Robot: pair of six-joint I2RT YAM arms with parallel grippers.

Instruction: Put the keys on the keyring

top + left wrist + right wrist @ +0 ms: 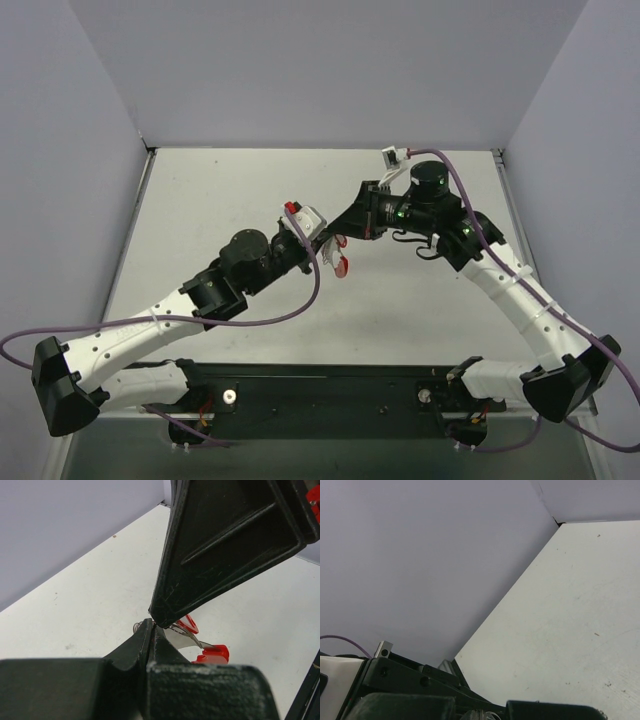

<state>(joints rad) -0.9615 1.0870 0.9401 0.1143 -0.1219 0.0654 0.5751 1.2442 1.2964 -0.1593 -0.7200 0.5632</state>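
Left gripper (pixel 151 626) and right gripper (pixel 159 616), both pinched shut, meet tip to tip above the worktop (pixel 90 605). This brings the keys (pixel 215 654) against the keyring (pixel 189 623) for threading. I cannot tell which gripper holds which.

No word, number, brand or sign is reading clearly in any of the three views; the small white plug (pixel 390 156) by the wrist of the right arm (pixel 510 285) is appearing too small to tell any marking on it.
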